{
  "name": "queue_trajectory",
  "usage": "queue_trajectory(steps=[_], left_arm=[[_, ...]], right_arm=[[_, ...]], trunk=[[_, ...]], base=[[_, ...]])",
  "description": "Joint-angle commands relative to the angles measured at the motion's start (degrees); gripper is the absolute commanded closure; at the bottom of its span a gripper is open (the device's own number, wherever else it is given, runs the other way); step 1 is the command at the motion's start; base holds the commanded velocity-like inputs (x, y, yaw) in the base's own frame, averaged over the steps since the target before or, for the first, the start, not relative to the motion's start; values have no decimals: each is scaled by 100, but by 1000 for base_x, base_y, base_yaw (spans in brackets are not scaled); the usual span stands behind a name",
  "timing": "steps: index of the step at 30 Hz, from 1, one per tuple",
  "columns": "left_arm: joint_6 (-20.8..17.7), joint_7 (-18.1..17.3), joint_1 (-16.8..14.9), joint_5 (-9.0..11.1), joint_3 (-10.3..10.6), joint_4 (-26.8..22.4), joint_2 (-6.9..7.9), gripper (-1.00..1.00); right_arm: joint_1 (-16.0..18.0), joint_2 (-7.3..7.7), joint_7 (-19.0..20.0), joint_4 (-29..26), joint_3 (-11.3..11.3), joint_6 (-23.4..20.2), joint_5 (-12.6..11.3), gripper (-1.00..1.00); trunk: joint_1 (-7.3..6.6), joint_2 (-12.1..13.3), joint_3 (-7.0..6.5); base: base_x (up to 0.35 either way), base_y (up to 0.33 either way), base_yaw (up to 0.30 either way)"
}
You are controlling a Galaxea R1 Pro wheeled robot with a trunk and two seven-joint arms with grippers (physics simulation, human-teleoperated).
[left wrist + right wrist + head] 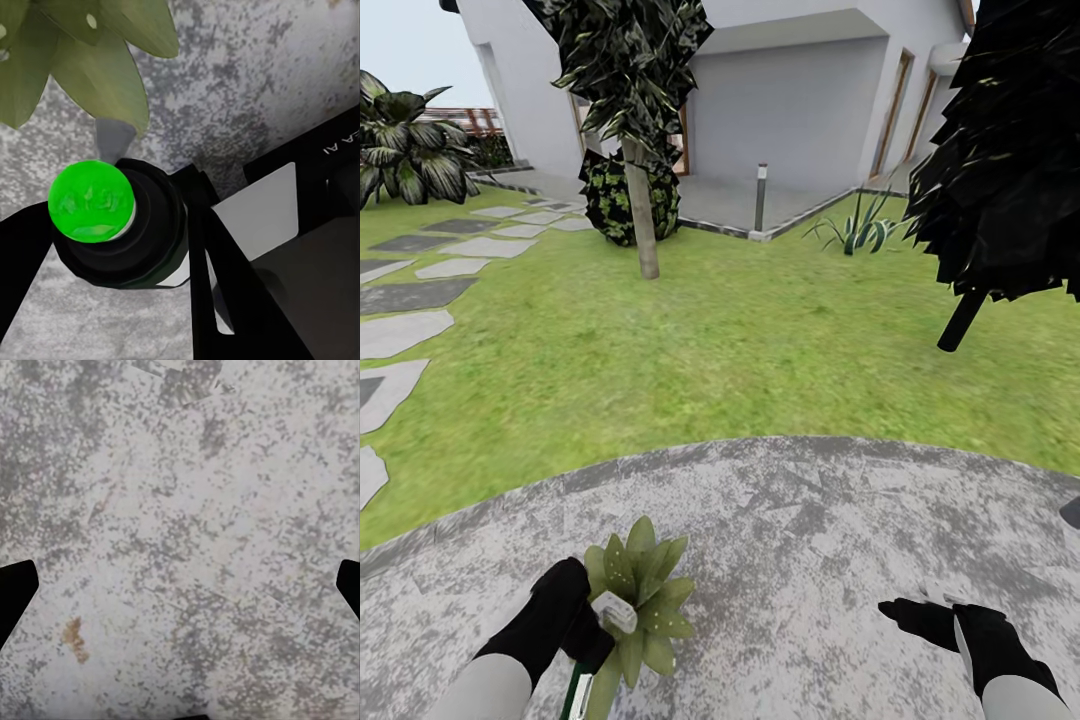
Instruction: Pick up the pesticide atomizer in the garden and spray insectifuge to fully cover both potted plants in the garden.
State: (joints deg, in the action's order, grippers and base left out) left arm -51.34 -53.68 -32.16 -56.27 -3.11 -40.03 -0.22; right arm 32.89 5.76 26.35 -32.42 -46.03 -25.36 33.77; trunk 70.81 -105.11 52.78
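Note:
My left gripper [588, 632] is shut on the pesticide atomizer [612, 612], whose white trigger head sits right against a potted plant [642, 592], a low rosette of pointed green leaves on the garden's grey patio [810, 540]. In the left wrist view the atomizer [124, 232] shows as a dark round body with a bright green disc, held between the black fingers [217, 262] of the left gripper [120, 251], with the potted plant's leaves [97, 60] just beyond. My right gripper [922, 612] hovers open over bare patio; its view shows the right gripper [181, 585] with its tips far apart.
Green lawn [740, 340] lies beyond the patio, with grey stepping stones [410, 330] at the left. A thin-trunked tree [644, 220], a dark bush [622, 200] and a black-leaved tree [1000, 180] stand on the lawn. A white house [800, 100] closes the back.

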Motion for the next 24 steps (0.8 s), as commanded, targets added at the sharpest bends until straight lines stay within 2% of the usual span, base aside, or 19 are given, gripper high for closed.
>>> queue_trajectory(steps=[1, 7, 10, 13, 20, 24], left_arm=[[-24, -54, -5, -44, -15, -11, -7, 100], [-25, -55, -24, -43, -15, -35, -125, 100], [-28, -55, -27, -49, -15, -223, -218, 100], [-32, -55, -27, -50, -15, -346, -242, 100], [-26, -55, -23, -62, -22, -378, -211, 100], [-25, -53, -15, -250, -16, -364, -93, 100]], right_arm=[[7, -5, 54, -10, -37, -13, 60, -100], [7, -3, 54, -10, -37, -13, 60, -100], [7, 0, 54, -9, -37, -13, 60, -100], [7, 0, 54, -10, -37, -13, 60, -100], [7, 3, 54, -10, -37, -13, 60, -100], [7, 4, 54, -7, -37, -13, 60, -100]], trunk=[[-1, -2, 5], [-1, -2, 6], [-1, -2, 6], [-1, -2, 6], [-1, -2, 6], [-1, -2, 6]], base=[[0, 0, 0], [0, 0, 0], [0, 0, 0], [0, 0, 0], [0, 0, 0], [0, 0, 0]])
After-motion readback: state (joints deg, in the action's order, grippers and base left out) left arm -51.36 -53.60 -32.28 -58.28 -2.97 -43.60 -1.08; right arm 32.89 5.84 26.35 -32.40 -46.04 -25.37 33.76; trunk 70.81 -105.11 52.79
